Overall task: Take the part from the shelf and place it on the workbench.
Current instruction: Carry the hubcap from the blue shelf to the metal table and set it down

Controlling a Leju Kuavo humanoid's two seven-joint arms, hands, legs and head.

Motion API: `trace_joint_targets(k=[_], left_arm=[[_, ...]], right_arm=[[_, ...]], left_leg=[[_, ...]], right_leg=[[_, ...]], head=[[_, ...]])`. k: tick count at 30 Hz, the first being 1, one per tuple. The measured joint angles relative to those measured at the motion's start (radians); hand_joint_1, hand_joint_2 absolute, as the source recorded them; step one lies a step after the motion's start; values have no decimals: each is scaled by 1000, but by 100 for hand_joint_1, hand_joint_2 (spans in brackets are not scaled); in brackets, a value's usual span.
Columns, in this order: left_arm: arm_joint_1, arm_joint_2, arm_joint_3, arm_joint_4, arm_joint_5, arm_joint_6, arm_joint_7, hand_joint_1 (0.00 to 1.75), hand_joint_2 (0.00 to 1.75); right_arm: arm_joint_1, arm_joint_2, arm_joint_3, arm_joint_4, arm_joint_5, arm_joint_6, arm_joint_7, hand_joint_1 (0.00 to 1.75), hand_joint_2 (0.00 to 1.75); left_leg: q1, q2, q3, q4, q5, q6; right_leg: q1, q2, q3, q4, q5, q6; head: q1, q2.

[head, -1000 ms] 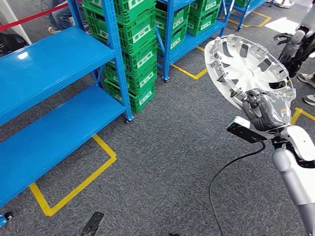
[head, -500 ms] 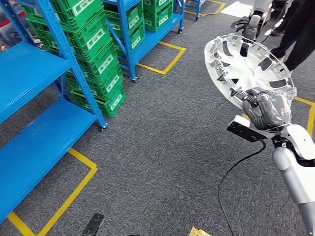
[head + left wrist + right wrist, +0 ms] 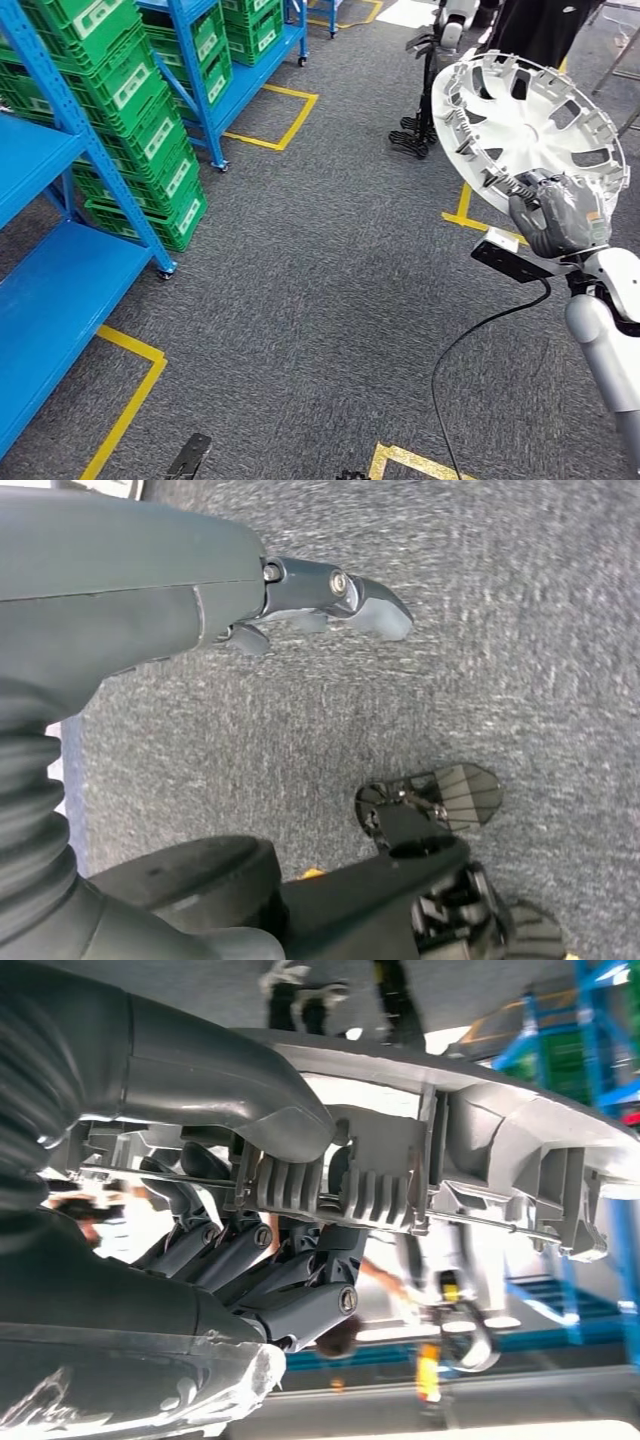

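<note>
The right hand [image 3: 557,215] covers the near rim of the wheel cover [image 3: 532,125], so the fingers underneath can't be made out in the head view. The blue shelf [image 3: 45,290] runs off the left edge. The right wrist view's background is pretty blurry; the person [image 3: 540,25] is cut off up top.

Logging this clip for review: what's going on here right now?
The robot's right hand grips a silver wheel cover by its rim, held up over the grey carpet. The left hand hangs empty near the floor. Blue shelves with green crates stand to the left. Part of a table, likely the workbench, is visible at the top right of the head view.
</note>
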Motion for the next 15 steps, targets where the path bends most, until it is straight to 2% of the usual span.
trace_joint_targets(k=[2, 3, 4, 6, 7, 8, 10, 11, 12, 13, 14, 15], left_arm=[[0, 0, 0, 0, -1, -1, 0, 0, 175], [0, 1, 0, 0, -1, -1, 0, 0, 175], [0, 1, 0, 0, -2, -2, 0, 0, 175], [0, 1, 0, 0, -3, -4, 0, 0, 175], [0, 0, 0, 0, -3, -5, 0, 0, 175], [0, 0, 0, 0, -4, -6, 0, 0, 175], [1, 0, 0, 0, -5, -7, 0, 0, 175], [2, 0, 0, 0, -6, -8, 0, 0, 175], [4, 0, 0, 0, -6, -9, 0, 0, 175], [5, 0, 0, 0, -7, -9, 0, 0, 175], [5, 0, 0, 0, -7, -9, 0, 0, 175], [6, 0, 0, 0, -7, -9, 0, 0, 175]], right_arm=[[-1, 0, -2, 0, 1, 0, 1, 175, 175], [-1, 0, -2, 0, 1, -2, 2, 175, 175], [-1, 0, -2, 0, 2, -4, 2, 175, 175], [0, -2, -4, 0, 4, -6, 3, 175, 175], [1, -3, -6, 0, 4, -7, 4, 175, 175], [2, -4, -8, 0, 4, -7, 6, 175, 175], [3, -5, -9, 0, 5, -8, 7, 175, 175], [4, -5, -9, 0, 6, -9, 8, 175, 175], [5, -5, -8, 0, 7, -10, 8, 175, 175], [6, -5, -8, 0, 7, -10, 8, 175, 175], [7, -5, -8, 0, 8, -10, 8, 175, 175], [8, -5, -8, 0, 7, -10, 8, 175, 175]], left_leg=[[-5, 22, 8, 2, -9, -9], [-9, 31, 10, 3, -13, -13], [-13, 41, 12, 3, -16, -17], [-15, 61, 15, 0, -19, -23], [-13, 55, 15, 3, -24, -28], [-11, 35, 7, 20, -37, -32], [-7, -20, -43, 119, -90, -37], [-7, -35, -82, 190, -118, -37], [-7, -41, -118, 253, -138, -37], [-7, -43, -141, 286, -138, -36], [-7, -45, -147, 283, -118, -34], [-7, -51, -133, 242, -83, -31]], right_leg=[[4, -44, 78, -136, 48, -3], [7, -59, 102, -179, 58, -7], [11, -65, 111, -199, 59, -11], [14, -41, 108, -203, 59, -24], [13, -28, 107, -205, 61, -30], [11, -17, 106, -207, 63, -37], [7, 6, 106, -210, 66, -48], [6, 19, 106, -211, 67, -52], [6, 32, 105, -211, 67, -53], [6, 47, 105, -211, 67, -54], [5, 62, 105, -211, 68, -53], [5, 78, 105, -211, 69, -53]], head=[[0, 0], [-1, 0], [-2, 0], [-4, 0], [-4, 0], [-5, 0], [-10, 0], [-12, 0], [-13, 0], [-14, 0], [-14, 0], [-14, 0]])
